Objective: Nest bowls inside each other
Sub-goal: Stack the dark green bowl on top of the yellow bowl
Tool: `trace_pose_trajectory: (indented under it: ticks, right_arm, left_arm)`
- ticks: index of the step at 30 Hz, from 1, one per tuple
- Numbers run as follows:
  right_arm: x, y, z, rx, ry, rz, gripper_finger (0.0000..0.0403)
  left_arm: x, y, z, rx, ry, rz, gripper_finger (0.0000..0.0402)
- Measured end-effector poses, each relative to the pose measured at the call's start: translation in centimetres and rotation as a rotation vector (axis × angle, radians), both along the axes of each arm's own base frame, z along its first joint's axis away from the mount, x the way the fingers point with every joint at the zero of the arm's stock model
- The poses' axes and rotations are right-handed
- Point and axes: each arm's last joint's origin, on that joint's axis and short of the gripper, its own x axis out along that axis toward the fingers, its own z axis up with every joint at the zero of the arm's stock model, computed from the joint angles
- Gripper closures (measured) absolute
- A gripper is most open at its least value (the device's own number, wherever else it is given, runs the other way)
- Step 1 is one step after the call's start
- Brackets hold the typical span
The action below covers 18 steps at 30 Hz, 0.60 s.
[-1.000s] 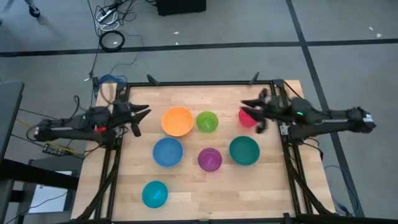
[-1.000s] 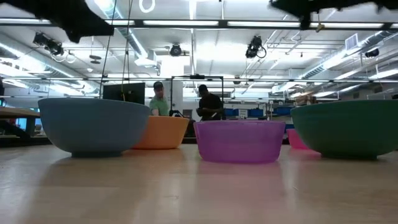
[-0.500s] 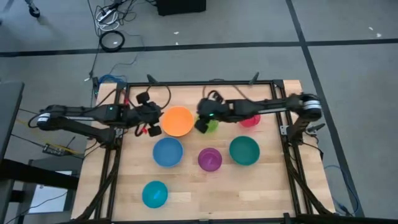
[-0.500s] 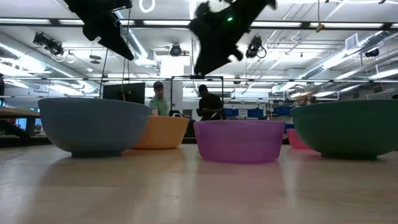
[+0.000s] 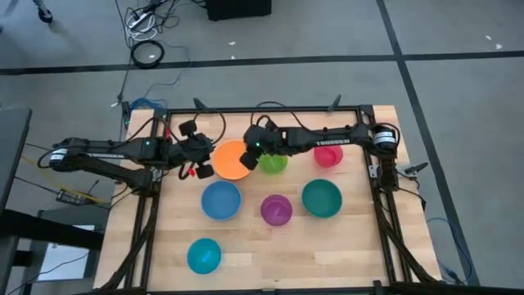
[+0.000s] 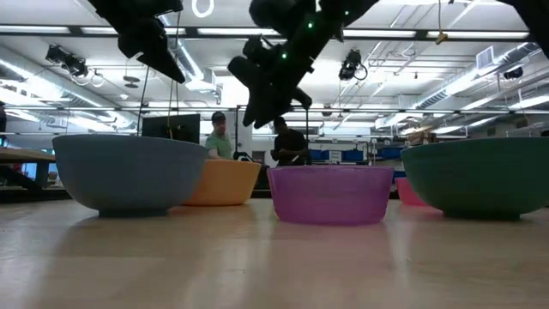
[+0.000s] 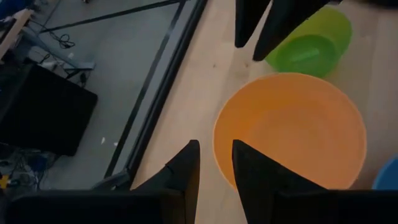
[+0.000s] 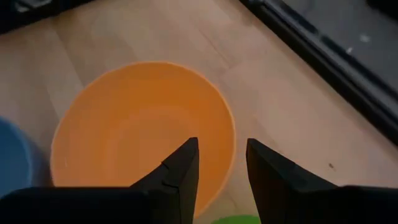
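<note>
Seven bowls stand apart on the wooden table (image 5: 352,246), each upright on its base: orange (image 5: 233,160), lime green (image 5: 274,163), pink-red (image 5: 328,155), blue (image 5: 221,200), purple (image 5: 277,210), dark teal (image 5: 322,198) and cyan (image 5: 204,255). My left gripper (image 5: 205,162) hangs open over the orange bowl's left rim (image 7: 216,134), well above it. My right gripper (image 5: 248,157) hangs open over the orange bowl's right rim (image 8: 232,134), between the orange and the green bowl. Seen from table height, both grippers (image 6: 171,70) (image 6: 260,107) are clear of every bowl.
A black frame (image 5: 262,110) runs along the table's far edge and down both sides. The right arm (image 5: 327,141) reaches across above the pink-red and green bowls. Two people (image 6: 219,137) stand in the room far behind the table. Bare wood lies along the near edge, right of the cyan bowl.
Both arms have swung out from the table's sides. My left gripper went a little toward the right edge to the orange bowl and then kept still. My right gripper travelled far toward the left edge, past the pink-red and green bowls, sinking and tipping down. No bowl has moved.
</note>
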Motion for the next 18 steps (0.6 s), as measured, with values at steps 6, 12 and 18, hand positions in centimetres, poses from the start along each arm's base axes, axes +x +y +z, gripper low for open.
trace_pose_trajectory:
  ticks: [6,12,18]
  right_arm:
    - [-0.9,-3.2,-0.2,0.117,-0.006,-0.067,0.0282]
    - [-1.3,-5.2,-1.1,0.325,-0.016,0.004,0.028]
    - [-1.2,-4.9,-1.1,0.317,-0.012,0.035,0.028]
  left_arm:
    - [-0.1,0.1,0.1,0.017,-0.03,0.073,0.0298]
    - [-0.2,0.3,0.1,0.039,-0.046,0.126,0.0298]
    - [-0.5,0.3,-0.1,0.042,-0.012,0.138,0.0298]
